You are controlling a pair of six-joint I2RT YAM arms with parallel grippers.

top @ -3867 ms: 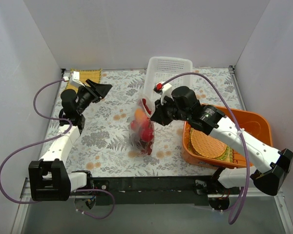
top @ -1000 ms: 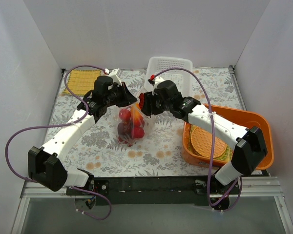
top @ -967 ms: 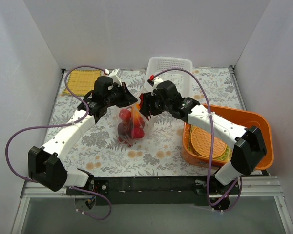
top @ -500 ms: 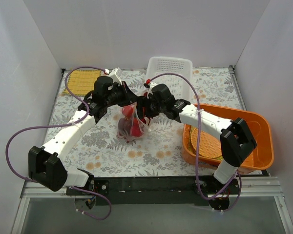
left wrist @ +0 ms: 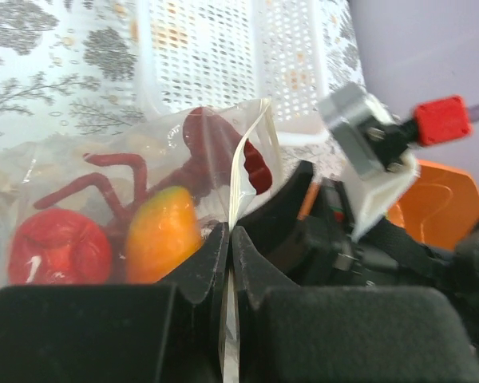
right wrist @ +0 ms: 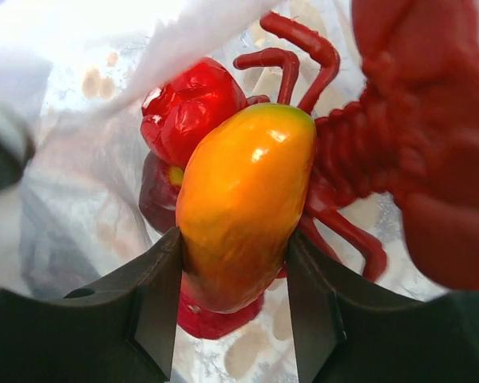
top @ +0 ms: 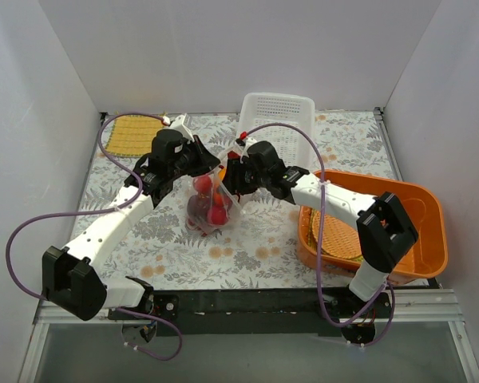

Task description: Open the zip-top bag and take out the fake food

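Observation:
The clear zip-top bag [top: 206, 211] hangs open between both grippers over the middle of the table. My left gripper [top: 210, 166] is shut on the bag's top edge, and the thin plastic strip runs between its jaws in the left wrist view [left wrist: 230, 239]. My right gripper [top: 226, 179] reaches into the bag's mouth. Its jaws [right wrist: 233, 263] press both sides of the orange-yellow mango [right wrist: 243, 191]. A red lobster [right wrist: 407, 159], a red round fruit [right wrist: 188, 112] and a dark red piece [right wrist: 156, 195] lie in the bag around it.
A white perforated basket [top: 275, 116] stands just behind the bag. An orange tub [top: 419, 203] holding a round woven mat [top: 335, 238] sits at the right. A yellow woven mat [top: 128, 132] lies at the back left. White walls enclose three sides.
My left arm swung in from the back left and took the bag's edge. My right gripper has pushed down into the bag's mouth and closed round the mango. The bag shifted slightly left.

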